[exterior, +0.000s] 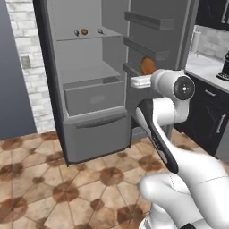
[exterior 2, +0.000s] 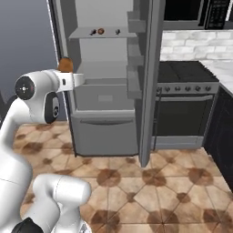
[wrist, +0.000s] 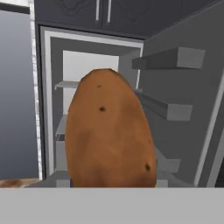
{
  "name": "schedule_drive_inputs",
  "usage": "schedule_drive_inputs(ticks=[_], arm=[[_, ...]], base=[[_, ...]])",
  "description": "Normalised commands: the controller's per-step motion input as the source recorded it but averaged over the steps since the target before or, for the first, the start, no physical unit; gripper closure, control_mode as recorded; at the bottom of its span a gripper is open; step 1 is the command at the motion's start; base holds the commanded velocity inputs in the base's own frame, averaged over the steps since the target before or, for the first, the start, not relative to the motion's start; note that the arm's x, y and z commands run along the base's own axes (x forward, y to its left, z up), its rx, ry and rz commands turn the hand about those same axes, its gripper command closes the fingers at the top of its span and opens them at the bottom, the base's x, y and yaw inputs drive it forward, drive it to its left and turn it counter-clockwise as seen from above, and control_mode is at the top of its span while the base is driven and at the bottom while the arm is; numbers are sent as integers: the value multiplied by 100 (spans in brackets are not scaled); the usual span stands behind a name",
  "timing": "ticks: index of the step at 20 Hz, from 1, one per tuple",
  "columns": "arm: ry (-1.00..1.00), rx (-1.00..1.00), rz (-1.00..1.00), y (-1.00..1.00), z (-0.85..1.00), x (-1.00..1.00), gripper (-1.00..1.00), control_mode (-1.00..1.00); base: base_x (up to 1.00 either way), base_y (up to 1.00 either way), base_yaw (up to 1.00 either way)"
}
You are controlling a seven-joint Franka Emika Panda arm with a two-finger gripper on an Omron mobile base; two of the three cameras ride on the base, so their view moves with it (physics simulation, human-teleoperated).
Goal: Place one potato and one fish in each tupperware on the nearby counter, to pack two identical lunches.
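Hand view puts a brown, speckled potato (wrist: 109,131) squarely ahead of the tool, its long axis running up and down the picture, with the open fridge (wrist: 87,78) behind it. From the left base view the potato (exterior: 148,65) sits at the end of the white arm's tool (exterior: 144,76), lifted clear of the fridge shelves and just in front of the open door's racks (exterior: 145,47); the tool appears clenched on the potato, though the fingertips themselves are hidden. The tabletop (exterior: 206,68), white-grey marbled stone over dark cabinets, lies off to the arm's right, well apart from the potato, with a black machine (exterior: 224,67) near its far edge. Small items remain on the fridge's upper shelf (exterior: 87,36). No tupperware can be made out, so the carry looks bound rightward toward that tabletop.
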Motion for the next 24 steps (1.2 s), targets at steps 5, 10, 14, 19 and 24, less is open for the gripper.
schedule_drive_inputs(ticks=[5,10,14,19,24], arm=[[0,0,0,0,0,0,100,100],[0,0,0,0,0,0,100,100],[0,0,0,0,0,0,100,100],[0,0,0,0,0,0,100,100],[0,0,0,0,0,0,100,100]], base=[[-43,22,-74],[-34,11,-80],[-27,12,-80],[-24,14,-80],[-23,16,-80]])
